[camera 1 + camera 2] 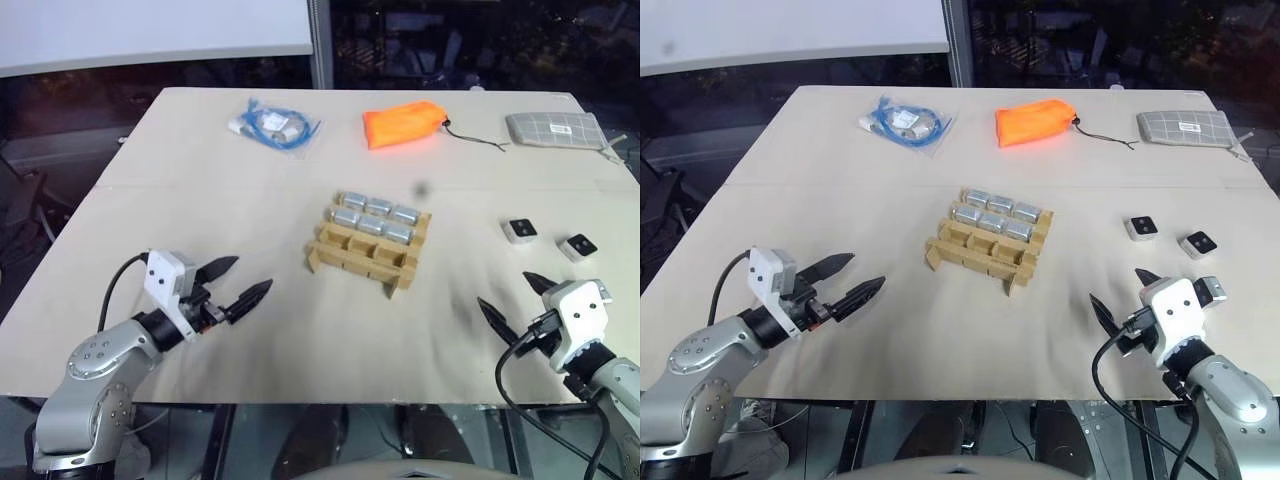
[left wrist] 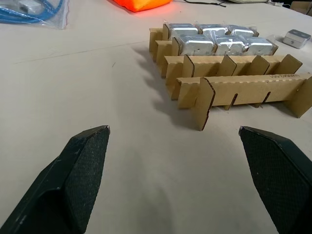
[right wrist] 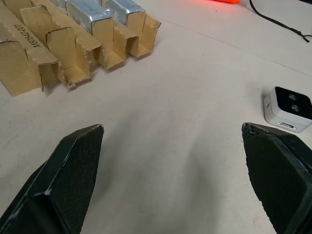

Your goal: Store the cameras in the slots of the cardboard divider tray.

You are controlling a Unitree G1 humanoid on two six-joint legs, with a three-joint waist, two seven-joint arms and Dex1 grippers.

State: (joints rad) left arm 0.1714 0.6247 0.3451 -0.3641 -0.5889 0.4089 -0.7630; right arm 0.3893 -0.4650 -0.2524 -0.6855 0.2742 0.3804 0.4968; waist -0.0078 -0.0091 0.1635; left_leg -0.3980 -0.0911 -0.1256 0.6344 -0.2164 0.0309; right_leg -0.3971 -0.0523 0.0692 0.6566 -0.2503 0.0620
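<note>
- The left gripper hung just over the table with its two black fingers spread wide apart and nothing between them.
- Ahead of those fingertips and a little toward the robot's right stood the cardboard divider tray, near but apart from them; in the left wrist view its closest corner sat between the two finger pads, farther out.
- The right gripper was likewise released, its fingers splayed and empty above bare tabletop.
- Ahead of the right fingertips, close by but not touching, lay two loose cameras: the nearer camera just beyond the outer finger, and a second camera just beside it, toward the tray, both face-up with the black square showing.
- Away to the left of the right fingers, the tray stood with its front row of slots empty.
- Six stored cameras filled the middle and far rows of the tray, three to a row, standing edge-on as silver-grey blocks.
- Well beyond both grippers, along the far side of the table, lay a clear bag of blue cable on the left, an orange pouch past the tray, and a grey checked pouch at the far right.
</note>
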